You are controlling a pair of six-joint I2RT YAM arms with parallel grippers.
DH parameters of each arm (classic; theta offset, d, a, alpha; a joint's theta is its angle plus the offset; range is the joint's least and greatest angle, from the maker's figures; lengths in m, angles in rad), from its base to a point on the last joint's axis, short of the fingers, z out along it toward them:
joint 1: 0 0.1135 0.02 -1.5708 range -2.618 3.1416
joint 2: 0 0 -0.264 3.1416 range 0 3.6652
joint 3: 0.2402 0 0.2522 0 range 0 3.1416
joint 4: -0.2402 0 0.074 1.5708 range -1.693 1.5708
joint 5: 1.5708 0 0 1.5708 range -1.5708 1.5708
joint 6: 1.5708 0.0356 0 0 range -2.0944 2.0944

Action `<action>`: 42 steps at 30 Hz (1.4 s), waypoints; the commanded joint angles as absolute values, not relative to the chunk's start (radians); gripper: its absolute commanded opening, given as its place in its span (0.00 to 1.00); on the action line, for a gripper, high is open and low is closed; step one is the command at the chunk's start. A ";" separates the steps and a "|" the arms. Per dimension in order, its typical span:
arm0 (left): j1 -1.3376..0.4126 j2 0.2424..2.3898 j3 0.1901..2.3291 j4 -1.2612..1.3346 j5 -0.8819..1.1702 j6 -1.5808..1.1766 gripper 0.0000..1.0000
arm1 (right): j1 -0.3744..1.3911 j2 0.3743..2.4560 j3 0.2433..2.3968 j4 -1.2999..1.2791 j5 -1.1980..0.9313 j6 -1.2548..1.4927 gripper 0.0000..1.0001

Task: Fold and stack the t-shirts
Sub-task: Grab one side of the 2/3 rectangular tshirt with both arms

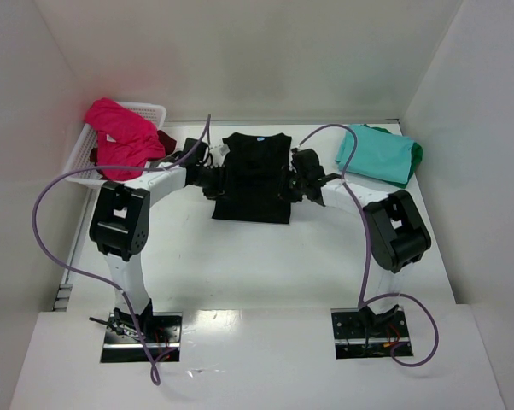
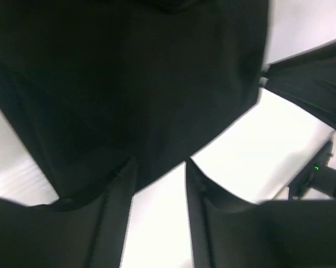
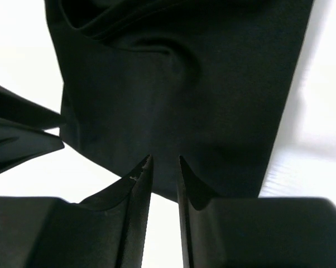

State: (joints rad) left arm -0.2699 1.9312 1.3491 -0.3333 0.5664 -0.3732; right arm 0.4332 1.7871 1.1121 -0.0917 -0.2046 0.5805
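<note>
- White walls closed in the tabletop (image 1: 240, 273). The black t-shirt (image 1: 254, 175) lay mid-tabletop toward the far edge, its long axis running near to far and its collar farthest.
- At its left long side sat the left gripper (image 2: 159, 164), at its right the right gripper (image 3: 164, 158), both equally near and pointing inward at the cloth edge.
- The left gripper's fingers stood apart and the right's narrowly apart, with nothing visibly clamped.
- Five t-shirts counted: the black t-shirt; a teal t-shirt (image 1: 372, 152) over a green t-shirt (image 1: 417, 154) at the far right corner; a magenta-pink t-shirt (image 1: 119, 141) and a dark red t-shirt (image 1: 166, 139) in the one basket (image 1: 146, 107) at the far left corner.
</note>
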 commanded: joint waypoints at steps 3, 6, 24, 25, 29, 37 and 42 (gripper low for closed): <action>-0.264 1.963 1.377 -0.357 0.494 -0.367 0.58 | 0.431 1.793 1.087 -0.064 -0.190 0.574 0.33; -0.264 1.925 1.339 -0.368 0.454 -0.367 0.60 | 0.431 1.802 1.060 -0.064 -0.181 0.574 0.34; -0.264 1.878 1.157 -0.382 0.440 -0.422 0.13 | 0.431 1.712 0.940 -0.086 -0.146 0.574 0.44; -0.272 1.868 1.147 -0.382 0.440 -0.430 0.12 | 0.431 1.699 0.925 -0.086 -0.144 0.574 0.45; -0.294 1.845 1.104 -0.382 0.440 -0.440 0.10 | 0.431 1.659 0.899 -0.103 -0.118 0.574 0.48; -0.324 1.714 1.045 -0.373 0.423 -0.483 0.21 | 0.431 1.569 0.861 -0.141 -0.086 0.583 0.59; -0.324 1.610 1.076 -0.403 0.263 -0.502 0.58 | 0.422 1.509 0.812 -0.160 -0.097 0.591 0.61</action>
State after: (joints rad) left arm -0.3275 1.6791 1.0436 -0.4003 0.3584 -0.4812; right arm 0.4274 1.5645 0.8458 -0.1465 -0.1124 0.5838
